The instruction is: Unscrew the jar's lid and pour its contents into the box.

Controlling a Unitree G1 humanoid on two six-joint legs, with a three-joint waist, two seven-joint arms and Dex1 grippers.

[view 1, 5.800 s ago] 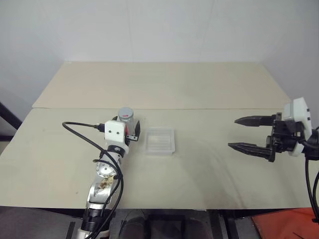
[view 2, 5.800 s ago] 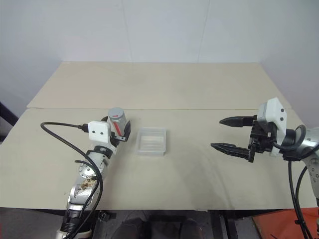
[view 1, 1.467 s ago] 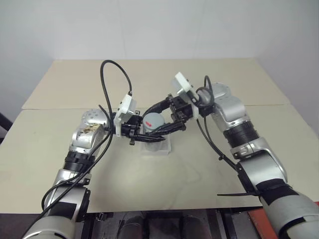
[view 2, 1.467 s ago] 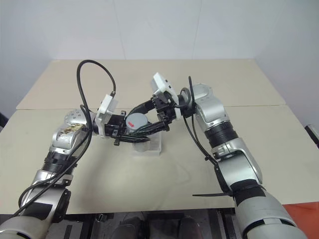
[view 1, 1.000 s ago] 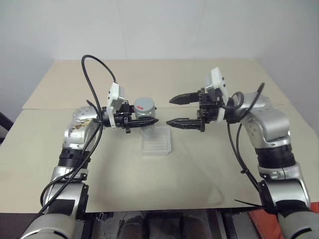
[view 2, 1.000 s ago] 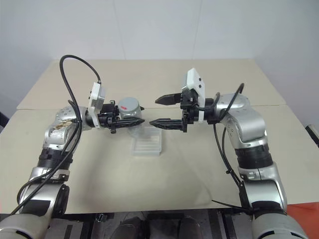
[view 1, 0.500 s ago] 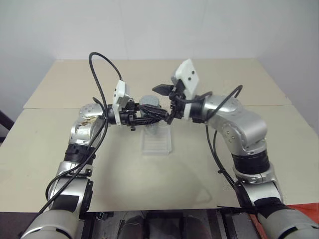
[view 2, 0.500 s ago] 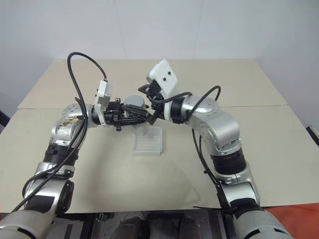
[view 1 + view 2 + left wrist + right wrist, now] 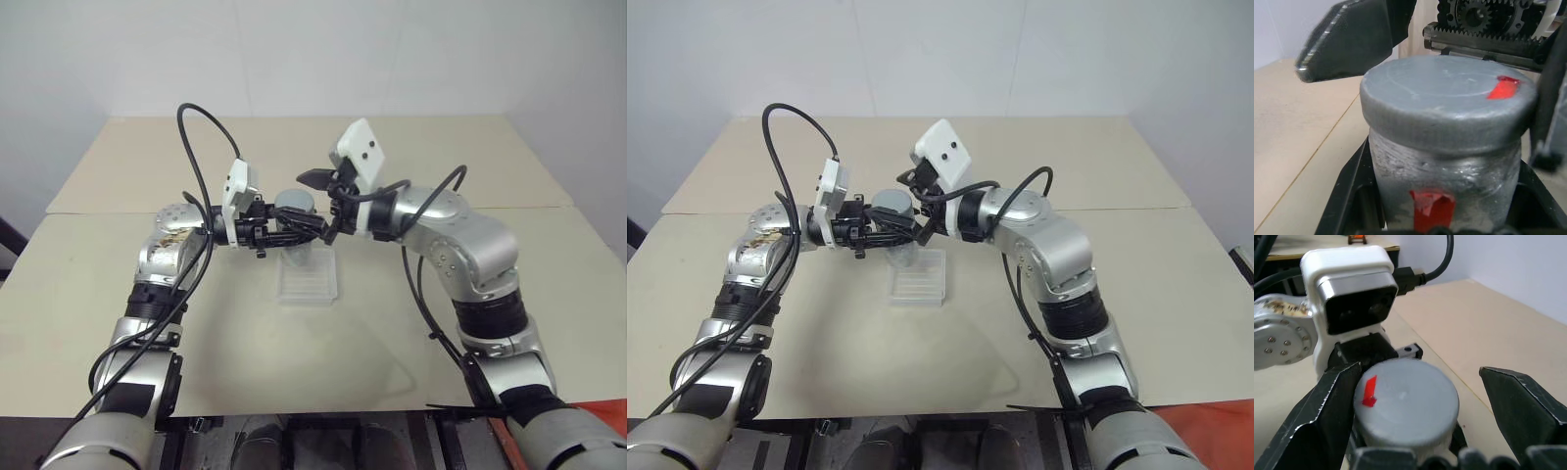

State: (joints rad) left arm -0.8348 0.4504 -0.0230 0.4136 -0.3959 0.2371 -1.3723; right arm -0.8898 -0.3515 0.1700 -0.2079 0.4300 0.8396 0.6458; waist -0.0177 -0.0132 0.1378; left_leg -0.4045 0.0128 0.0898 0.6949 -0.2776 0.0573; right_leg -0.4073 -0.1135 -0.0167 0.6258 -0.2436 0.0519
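Jar (image 9: 1442, 196) sits clamped upright in my left gripper (image 9: 294, 233), held in the air above the clear box (image 9: 308, 282) on the table (image 9: 392, 323). Its grey lid (image 9: 1405, 401) is on, so the contents are hidden. My right gripper (image 9: 1415, 396) is spread wide, one finger (image 9: 1320, 426) touching the lid's edge, the other standing clear.

Illumination is even, bright and diffuse; no single source is identifiable. Shadows on the table (image 9: 411, 323) are faint and soft-edged. No glare of note; only dull sheen on the lid (image 9: 1447, 95) directly ahead of the left gripper (image 9: 294, 235). Head views are sharp throughout, without visible edge distortion. In the right wrist view, the right gripper's (image 9: 1422, 396) fingers (image 9: 1327, 406) appear crisp, and the background beyond them is reasonably sharp.
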